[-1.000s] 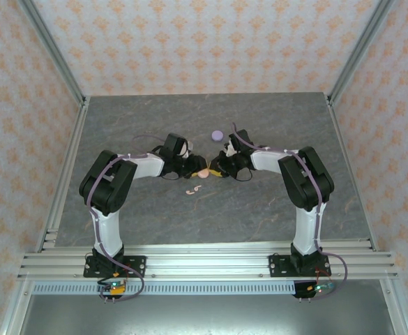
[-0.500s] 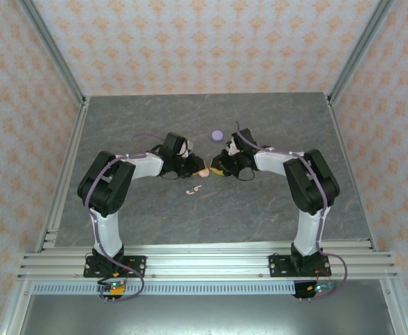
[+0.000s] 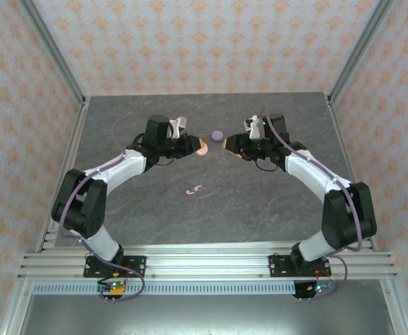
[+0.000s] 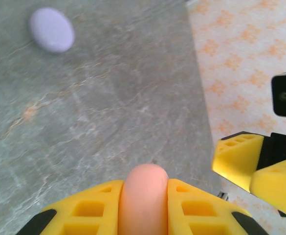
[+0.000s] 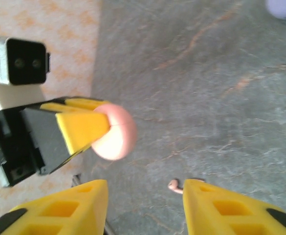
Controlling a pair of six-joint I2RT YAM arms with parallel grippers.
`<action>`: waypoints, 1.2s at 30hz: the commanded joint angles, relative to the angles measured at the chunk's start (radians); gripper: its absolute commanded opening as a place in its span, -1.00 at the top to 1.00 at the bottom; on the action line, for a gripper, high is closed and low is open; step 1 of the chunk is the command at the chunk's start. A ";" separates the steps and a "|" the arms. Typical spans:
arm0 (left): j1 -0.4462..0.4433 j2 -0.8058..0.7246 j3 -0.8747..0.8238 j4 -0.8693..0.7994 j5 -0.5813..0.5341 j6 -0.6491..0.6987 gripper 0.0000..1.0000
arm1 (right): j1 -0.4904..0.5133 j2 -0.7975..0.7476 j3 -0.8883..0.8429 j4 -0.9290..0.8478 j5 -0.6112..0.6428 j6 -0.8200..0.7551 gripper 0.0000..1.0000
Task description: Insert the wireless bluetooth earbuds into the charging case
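Fingers (image 4: 96, 205) of our left gripper (image 3: 198, 147) are pinched tight on the pink case (image 4: 143, 193), holding it edge-on and apparently lifted off the table (image 3: 259, 202). The fingers (image 5: 84, 208) of our right gripper (image 5: 145, 191) stand apart with nothing between them, facing that case from close by.

The pink earbuds (image 3: 193, 189) lie loose on the grey, stone-patterned top, close to each other. They are nearer our bases than either gripper and well apart from the lilac case (image 3: 217, 135), which sits further back between the two wrists.

We judge the earbuds very light, hard and glossy, so likely to skate or flick away under a careless pinch. We would take each one across its stem or the bulge of its head, squarely and gently.

The pink case is a smooth, rounded pebble of plastic, seemingly shut. It looks slippery against our ribbed yellow pads, so we would keep the grip across its broad faces while the lid is opened.
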 commanded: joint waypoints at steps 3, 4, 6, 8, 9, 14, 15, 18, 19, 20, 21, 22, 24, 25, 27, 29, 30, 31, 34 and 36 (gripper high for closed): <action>0.002 -0.078 0.062 0.031 0.128 0.117 0.77 | 0.000 -0.074 0.060 -0.094 -0.170 -0.171 0.00; 0.003 -0.089 0.064 0.032 0.136 0.124 0.76 | -0.001 -0.080 0.066 -0.096 -0.185 -0.177 -0.01; 0.001 -0.110 0.065 0.055 0.164 0.125 0.76 | 0.001 -0.093 0.076 -0.095 -0.215 -0.183 -0.01; 0.000 -0.126 0.064 0.074 0.185 0.121 0.76 | 0.001 -0.103 0.080 -0.091 -0.232 -0.187 -0.01; -0.001 -0.135 0.063 0.085 0.194 0.119 0.76 | 0.001 -0.105 0.083 -0.091 -0.239 -0.189 -0.01; -0.022 -0.171 0.071 0.085 0.221 0.129 0.75 | 0.012 -0.100 0.104 -0.083 -0.268 -0.188 -0.02; -0.029 -0.174 0.075 0.076 0.223 0.163 0.75 | 0.017 -0.097 0.109 -0.083 -0.275 -0.189 -0.02; -0.049 -0.173 0.090 0.053 0.226 0.181 0.75 | 0.031 -0.091 0.126 -0.093 -0.284 -0.201 -0.02; -0.053 -0.172 0.094 0.047 0.229 0.186 0.75 | 0.033 -0.091 0.130 -0.095 -0.283 -0.203 -0.02; -0.059 -0.170 0.099 0.041 0.232 0.190 0.75 | 0.034 -0.089 0.134 -0.096 -0.281 -0.206 -0.02; -0.061 -0.169 0.102 0.039 0.234 0.192 0.76 | 0.036 -0.085 0.138 -0.101 -0.280 -0.209 -0.02; -0.065 -0.168 0.104 0.039 0.237 0.195 0.76 | 0.037 -0.082 0.142 -0.108 -0.278 -0.212 -0.01; -0.073 -0.170 0.108 0.036 0.242 0.199 0.76 | 0.039 -0.074 0.148 -0.111 -0.286 -0.212 0.02; -0.075 -0.171 0.110 0.032 0.243 0.203 0.76 | 0.040 -0.071 0.148 -0.111 -0.288 -0.212 0.04; -0.081 -0.173 0.112 0.025 0.244 0.210 0.76 | 0.046 -0.069 0.150 -0.109 -0.295 -0.214 0.10; -0.082 -0.172 0.116 0.021 0.246 0.212 0.76 | 0.047 -0.071 0.151 -0.105 -0.297 -0.215 0.16; -0.083 -0.171 0.116 0.018 0.246 0.213 0.76 | 0.048 -0.071 0.152 -0.105 -0.298 -0.216 0.20; -0.084 -0.170 0.115 0.019 0.248 0.212 0.76 | 0.048 -0.071 0.152 -0.104 -0.299 -0.216 0.21; -0.089 -0.170 0.116 0.021 0.252 0.213 0.76 | 0.050 -0.070 0.153 -0.102 -0.305 -0.215 0.26; -0.093 -0.170 0.116 0.023 0.252 0.214 0.76 | 0.050 -0.068 0.150 -0.091 -0.309 -0.211 0.28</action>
